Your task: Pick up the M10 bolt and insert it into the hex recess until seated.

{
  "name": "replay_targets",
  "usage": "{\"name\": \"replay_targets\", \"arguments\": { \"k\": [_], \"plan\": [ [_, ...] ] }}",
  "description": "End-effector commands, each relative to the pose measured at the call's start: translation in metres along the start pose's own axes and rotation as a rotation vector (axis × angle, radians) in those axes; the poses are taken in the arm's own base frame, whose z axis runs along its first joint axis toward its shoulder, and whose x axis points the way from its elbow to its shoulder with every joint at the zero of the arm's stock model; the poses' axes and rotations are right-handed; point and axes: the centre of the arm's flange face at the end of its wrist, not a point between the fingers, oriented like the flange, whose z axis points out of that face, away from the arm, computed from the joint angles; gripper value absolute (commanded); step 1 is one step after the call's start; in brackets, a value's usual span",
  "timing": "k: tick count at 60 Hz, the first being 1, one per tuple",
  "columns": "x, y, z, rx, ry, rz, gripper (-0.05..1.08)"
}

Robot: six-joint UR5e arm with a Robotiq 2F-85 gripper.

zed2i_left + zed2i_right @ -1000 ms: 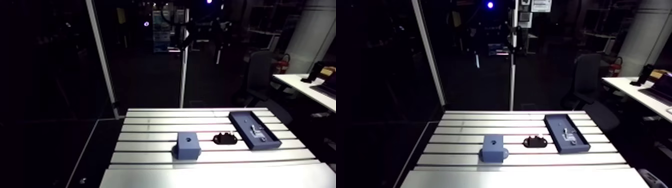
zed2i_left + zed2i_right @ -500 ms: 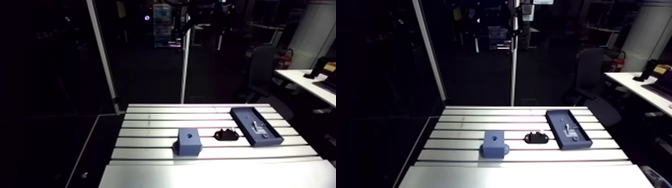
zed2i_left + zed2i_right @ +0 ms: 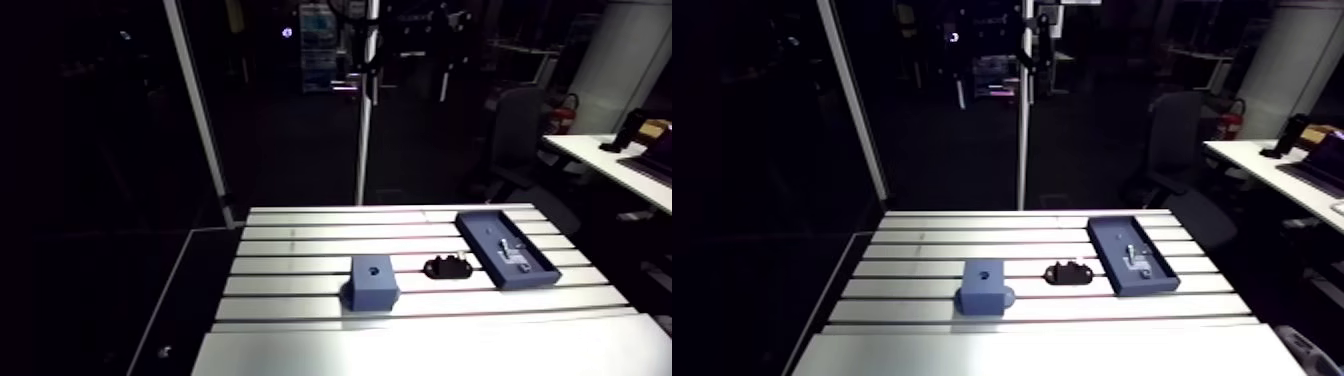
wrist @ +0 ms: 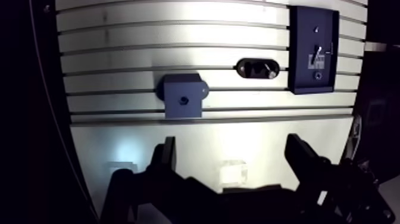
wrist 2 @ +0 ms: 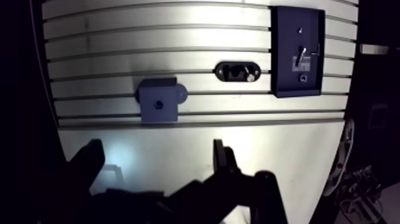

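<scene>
The slotted desk (image 3: 300,262) filled the arm view's lower half, and the end effector (image 4: 231,146) hung over its near edge, fingers spread around nothing. At centre right a blue tray (image 3: 490,232) held the bolt (image 3: 513,255). A blue block (image 3: 373,283) sat at lower centre, with a black oval fitting (image 3: 448,267) between them.

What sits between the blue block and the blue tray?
A black oval part, touching neither block nor tray; both the arm view and the wrist view show it.
</scene>
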Motion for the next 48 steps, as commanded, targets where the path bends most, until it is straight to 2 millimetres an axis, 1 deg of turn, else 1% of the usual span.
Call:
{"name": "replay_targets", "arguments": {
  "k": [1, 2, 3, 4, 6, 7, 9, 16, 19, 20, 21, 22, 24, 29, 30, 31, 32, 33, 34, 35, 38, 39, 41, 48],
  "plan": [
    [0.01, 0.054, 0.024, -0.009, 0.026, -0.026, 0.0],
    [0.01, 0.054, 0.024, -0.009, 0.026, -0.026, 0.0],
    [0.011, 0.061, 0.027, -0.008, 0.03, -0.025, 0.0],
    [0.011, 0.061, 0.027, -0.008, 0.03, -0.025, 0.0],
    [0.012, 0.071, 0.032, -0.008, 0.037, -0.027, 0.0],
    [0.012, 0.071, 0.032, -0.008, 0.037, -0.027, 0.0],
    [0.013, 0.079, 0.038, -0.009, 0.046, -0.032, 0.0],
    [0.013, 0.087, 0.051, -0.009, 0.059, -0.055, 0.01],
    [0.013, 0.094, 0.061, -0.01, 0.065, -0.063, 0.01],
    [0.013, 0.094, 0.061, -0.01, 0.065, -0.063, 0.01],
    [0.012, 0.098, 0.066, -0.01, 0.07, -0.061, 0.01],
    [0.012, 0.098, 0.066, -0.01, 0.07, -0.061, 0.01],
    [0.012, 0.102, 0.078, -0.007, 0.079, -0.053, 0.01],
    [0.011, 0.102, 0.088, 0.002, 0.096, -0.06, 0.01],
    [0.011, 0.102, 0.093, 0.006, 0.099, -0.068, 0.01],
    [0.011, 0.102, 0.093, 0.006, 0.099, -0.068, 0.01],
    [0.01, 0.102, 0.099, 0.01, 0.101, -0.077, 0.01],
    [0.01, 0.102, 0.099, 0.01, 0.101, -0.077, 0.01],
    [0.009, 0.104, 0.104, 0.013, 0.101, -0.084, 0.01],
    [0.009, 0.104, 0.104, 0.013, 0.101, -0.084, 0.01],
    [0.007, 0.113, 0.111, 0.016, 0.102, -0.077, 0.01],
    [0.007, 0.113, 0.111, 0.016, 0.102, -0.077, 0.01],
    [0.005, 0.119, 0.118, 0.031, 0.107, -0.062, 0.01],
    [0.005, 0.129, 0.127, 0.049, 0.132, -0.042, 0.01]
  ]
}}
